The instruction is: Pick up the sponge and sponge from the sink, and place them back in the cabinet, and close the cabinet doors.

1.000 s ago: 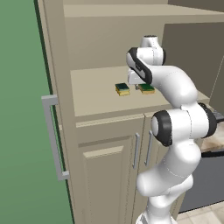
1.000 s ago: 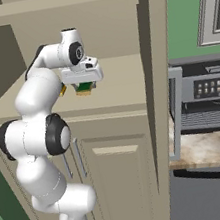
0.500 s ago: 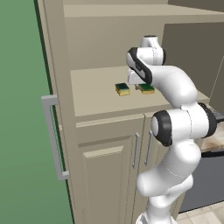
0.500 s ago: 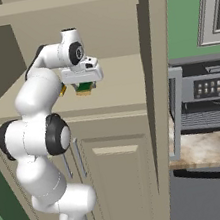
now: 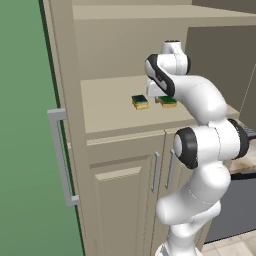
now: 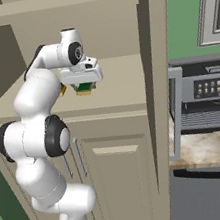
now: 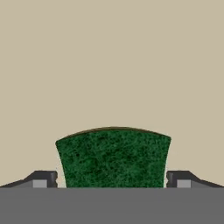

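Note:
Two green-topped, yellow-based sponges lie on the beige inner shelf (image 5: pixel 105 107) of the open cabinet. The left sponge (image 5: pixel 140 101) sits free. Directly under my gripper (image 5: pixel 161 96) rests the right sponge (image 5: pixel 168 101), also seen from the other side (image 6: pixel 83 89). In the hand view this sponge (image 7: pixel 113 157) lies between my fingertips (image 7: pixel 43 178), with a thin gap on each side; the gripper (image 7: pixel 112 181) is open. Both tall doors stand open: the left door (image 5: pixel 30 150) with its bar handle (image 5: pixel 60 155), and the right door (image 6: pixel 152 74). The sink is out of view.
Below the shelf are shorter beige doors with small handles (image 5: pixel 156 172). To the right stands a coffee machine (image 6: pixel 206 96) on a marbled counter (image 6: pixel 205 149), with a dark appliance front (image 6: pixel 212 196) beneath. A second shelf (image 5: pixel 130 12) spans the cabinet above my hand.

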### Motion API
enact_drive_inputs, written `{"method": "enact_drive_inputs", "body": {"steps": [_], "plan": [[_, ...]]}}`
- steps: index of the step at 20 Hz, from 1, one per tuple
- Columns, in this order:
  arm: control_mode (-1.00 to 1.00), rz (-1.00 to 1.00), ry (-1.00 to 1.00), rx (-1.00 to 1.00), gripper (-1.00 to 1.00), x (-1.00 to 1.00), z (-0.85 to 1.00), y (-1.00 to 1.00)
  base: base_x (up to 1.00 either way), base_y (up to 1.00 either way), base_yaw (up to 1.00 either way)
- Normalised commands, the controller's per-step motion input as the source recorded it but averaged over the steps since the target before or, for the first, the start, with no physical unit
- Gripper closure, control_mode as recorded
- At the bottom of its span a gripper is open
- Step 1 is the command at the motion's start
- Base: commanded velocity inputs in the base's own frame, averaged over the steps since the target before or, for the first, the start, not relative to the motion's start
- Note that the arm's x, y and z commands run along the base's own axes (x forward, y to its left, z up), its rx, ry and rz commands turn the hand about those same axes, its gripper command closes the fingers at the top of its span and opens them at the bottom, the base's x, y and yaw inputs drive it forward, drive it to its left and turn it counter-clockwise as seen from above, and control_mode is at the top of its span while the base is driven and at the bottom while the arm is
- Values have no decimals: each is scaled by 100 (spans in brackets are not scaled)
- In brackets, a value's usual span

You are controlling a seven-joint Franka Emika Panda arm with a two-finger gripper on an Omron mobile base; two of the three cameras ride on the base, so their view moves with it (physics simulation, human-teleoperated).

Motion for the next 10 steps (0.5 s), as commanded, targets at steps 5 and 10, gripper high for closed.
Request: {"method": "enact_drive_inputs", "body": {"steps": [5, 10], "plan": [[-100, 0, 0, 0, -100, -25, 0, 0, 0, 0, 0], [-100, 0, 0, 0, -100, -33, 0, 0, 0, 0, 0]]}}
